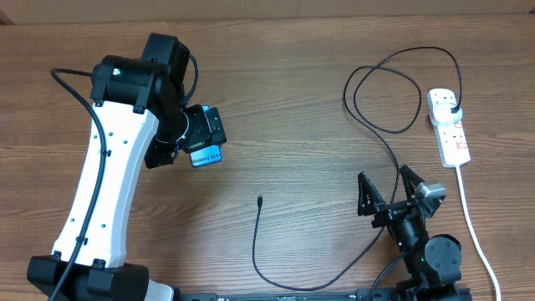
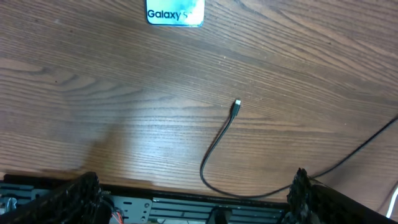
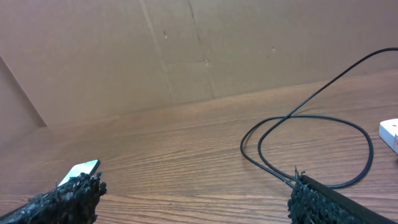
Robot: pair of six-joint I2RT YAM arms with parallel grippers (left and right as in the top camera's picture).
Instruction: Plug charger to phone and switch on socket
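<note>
Phone [image 1: 206, 155] lies flat on the table [image 1: 292, 100] at 9 o'clock from centre, partly beneath the left gripper [image 2: 196, 175], whose jaws are wide apart and empty. Charger [image 1: 256, 251]: connector tip [image 1: 260, 200] free at 6 o'clock; plug [image 1: 452, 107] in socket [image 1: 451, 138] at 3 o'clock. Right gripper [image 1: 387, 191], 4 o'clock, jaws apart, holding nothing.

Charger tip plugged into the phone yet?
No, the charger's connector tip lies loose on the table, apart from the phone.
</note>
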